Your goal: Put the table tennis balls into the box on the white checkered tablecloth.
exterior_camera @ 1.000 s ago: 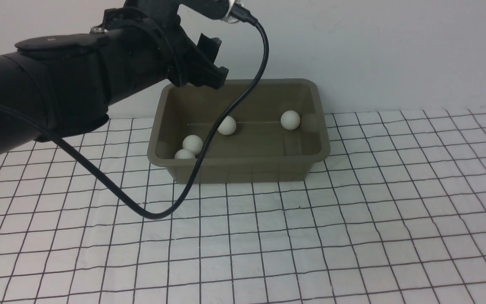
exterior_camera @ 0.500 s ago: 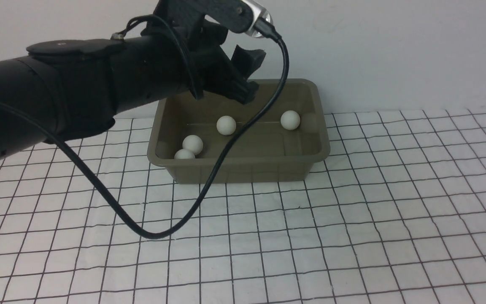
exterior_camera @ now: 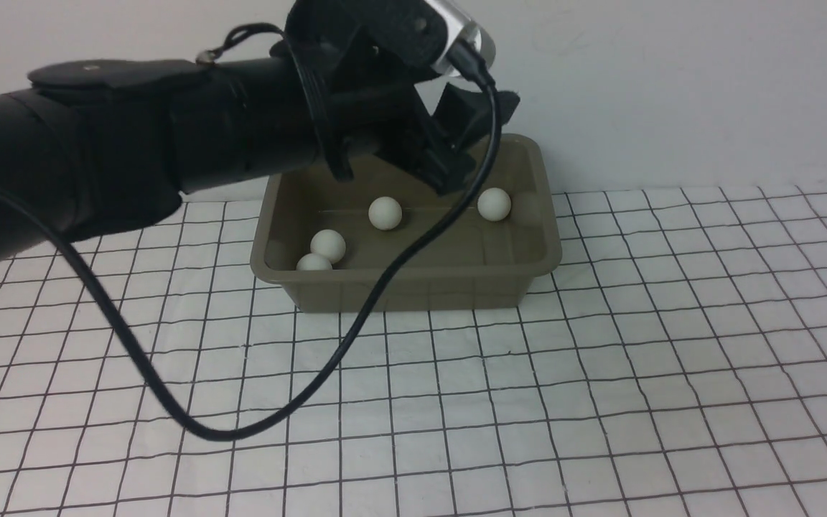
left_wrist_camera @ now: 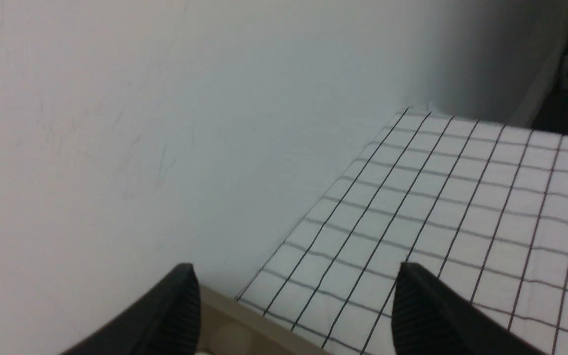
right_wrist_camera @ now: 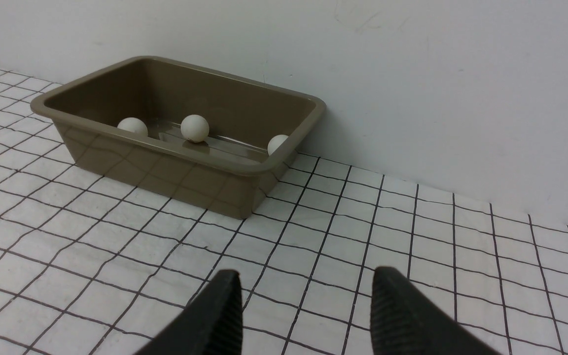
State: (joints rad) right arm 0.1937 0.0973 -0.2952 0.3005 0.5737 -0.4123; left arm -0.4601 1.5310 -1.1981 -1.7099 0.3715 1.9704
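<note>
The olive-grey box (exterior_camera: 413, 291) stands on the white checkered tablecloth (exterior_camera: 636, 359) by the back wall. Several white table tennis balls lie inside it: two near the front left corner (exterior_camera: 328, 245), one at the middle back (exterior_camera: 385, 213) and one at the right (exterior_camera: 494, 204). My left gripper (exterior_camera: 482, 143) hovers above the box's back right part, open and empty. In its wrist view, the left gripper (left_wrist_camera: 294, 276) looks past the box's rim (left_wrist_camera: 234, 328) at the cloth. My right gripper (right_wrist_camera: 306, 286) is open and empty, high over the cloth, well away from the box (right_wrist_camera: 165, 162); three balls (right_wrist_camera: 195, 128) show there.
A black cable (exterior_camera: 227, 431) hangs from the left wrist and loops down in front of the box over the cloth. A pale wall (exterior_camera: 672, 86) rises right behind the box. The right arm does not show in the front view.
My left arm has swung to the right, from above the box's back left corner to above its back right part. The cable loop moved with it. The balls have stayed put.
</note>
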